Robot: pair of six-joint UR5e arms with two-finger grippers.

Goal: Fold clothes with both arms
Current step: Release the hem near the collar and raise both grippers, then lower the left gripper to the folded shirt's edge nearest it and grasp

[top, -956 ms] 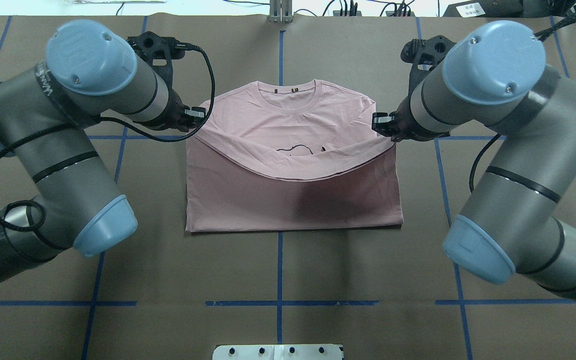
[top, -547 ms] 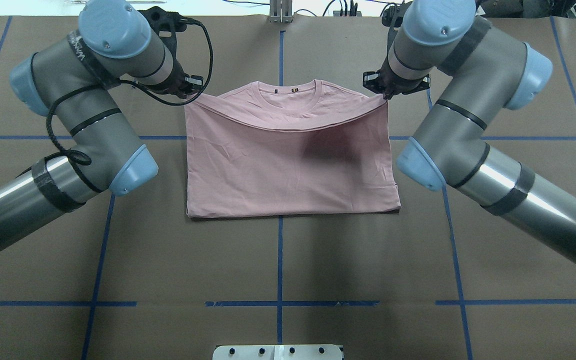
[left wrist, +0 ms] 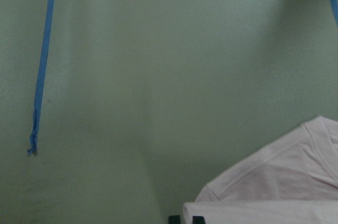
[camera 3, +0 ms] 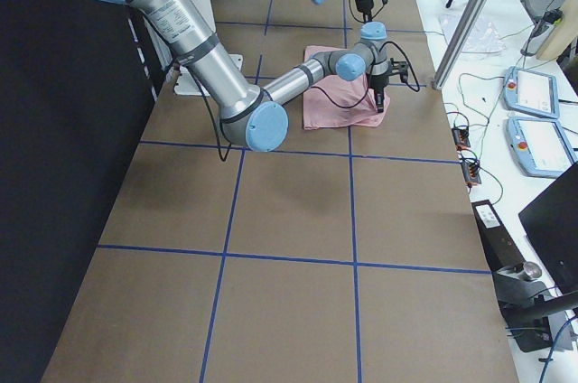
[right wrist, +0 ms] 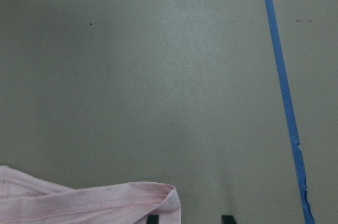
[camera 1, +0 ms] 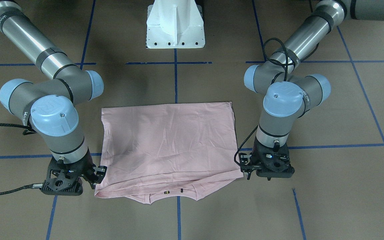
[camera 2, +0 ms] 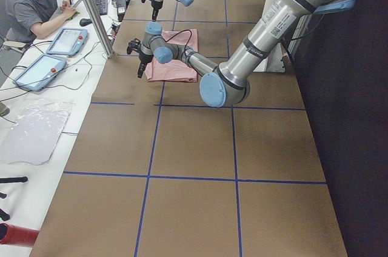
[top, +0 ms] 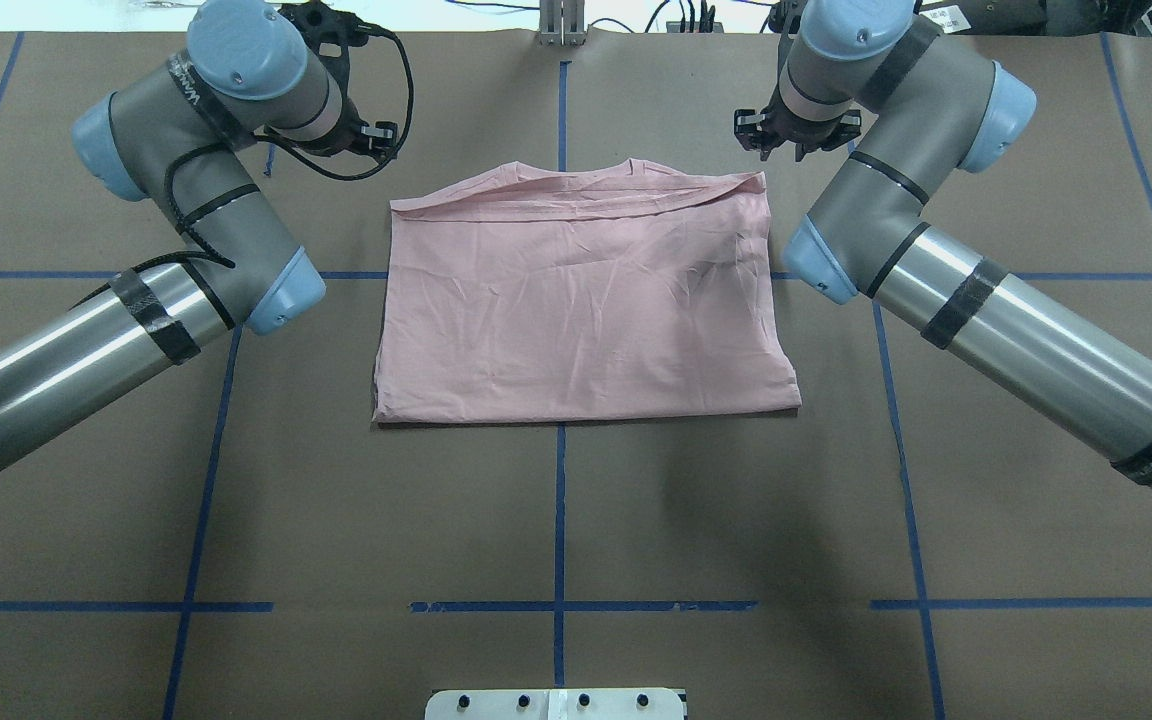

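My left gripper [top: 377,133] and right gripper [top: 770,141] hang parted, empty.
T-shirt [top: 576,310] looks soft, limp: I'd pinch its corners through both layers.

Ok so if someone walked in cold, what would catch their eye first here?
A pale pink T-shirt, folded over with its neck peeking out at the far edge, lies mid-table on brown paper crossed by blue tape lines. The left gripper and right gripper stand by its two far corners. In the left side view a person sits at a white desk alongside.
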